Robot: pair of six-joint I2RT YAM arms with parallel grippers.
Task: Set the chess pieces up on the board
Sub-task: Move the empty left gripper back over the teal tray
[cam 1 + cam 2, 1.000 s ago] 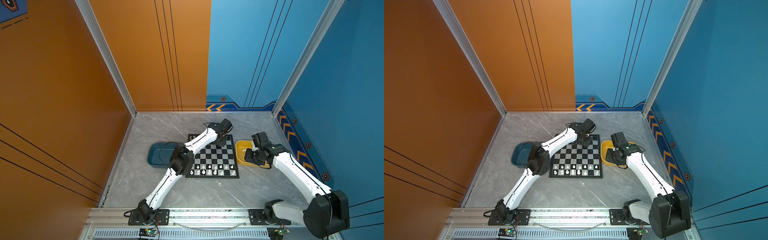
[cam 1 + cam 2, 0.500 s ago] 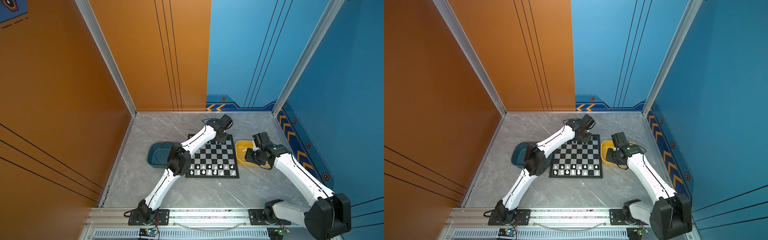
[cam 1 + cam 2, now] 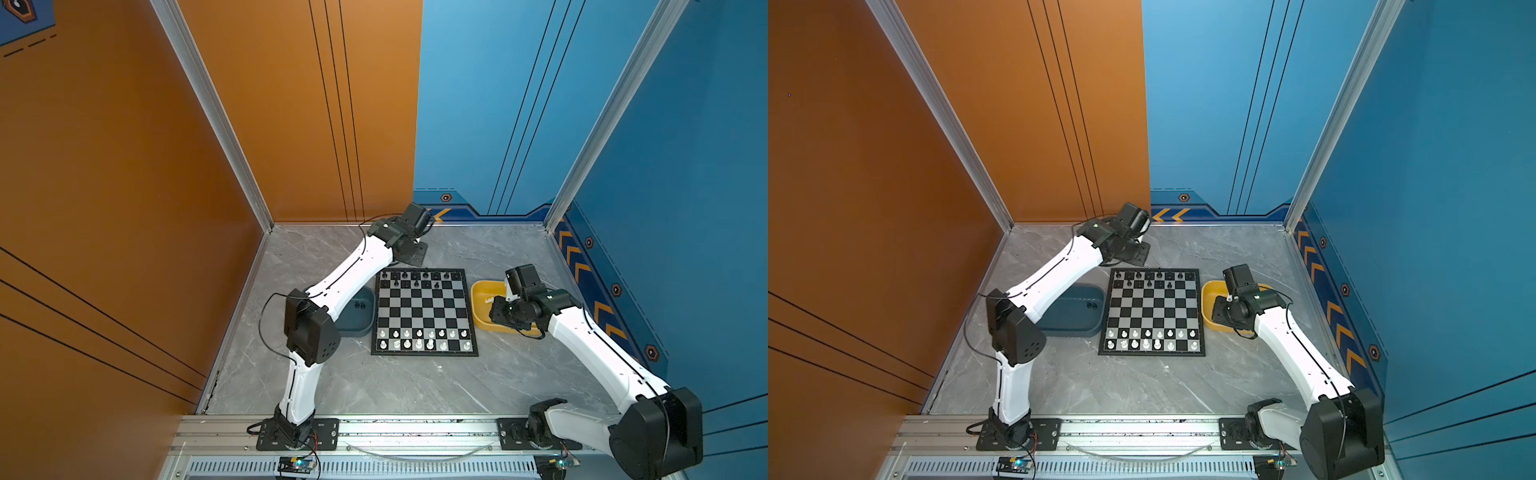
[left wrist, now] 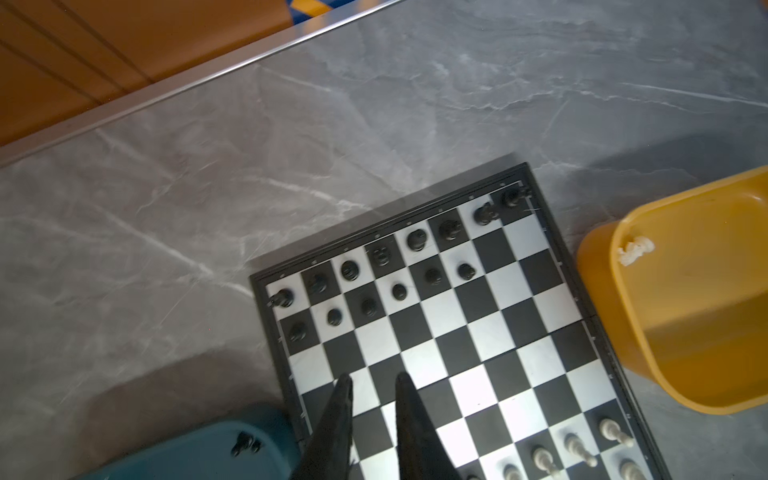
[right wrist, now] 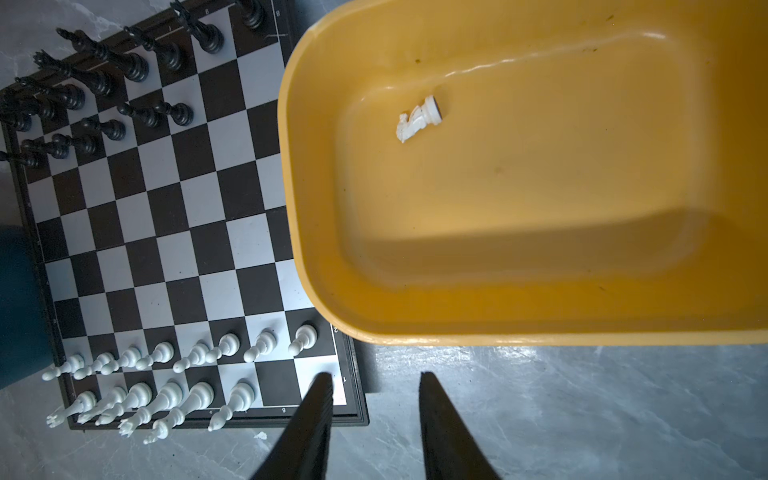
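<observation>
The board (image 3: 423,309) lies mid-worktop (image 3: 374,386), with black chess pieces (image 3: 414,276) on its far rows and white chess pieces (image 3: 419,344) on its near rows. A white knight (image 5: 417,118) (toppled) lies in the yellow tray (image 5: 540,316). The left claw (image 4: 372,377) and right claw (image 5: 376,376) both stand apart, empty.

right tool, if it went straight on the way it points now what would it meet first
Probably the right tool meets the yellow tray. Depth is unclear, so it could be the tray's rim or its inside.

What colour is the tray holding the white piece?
Yellow: the tray shows best in the right wrist view.
</observation>
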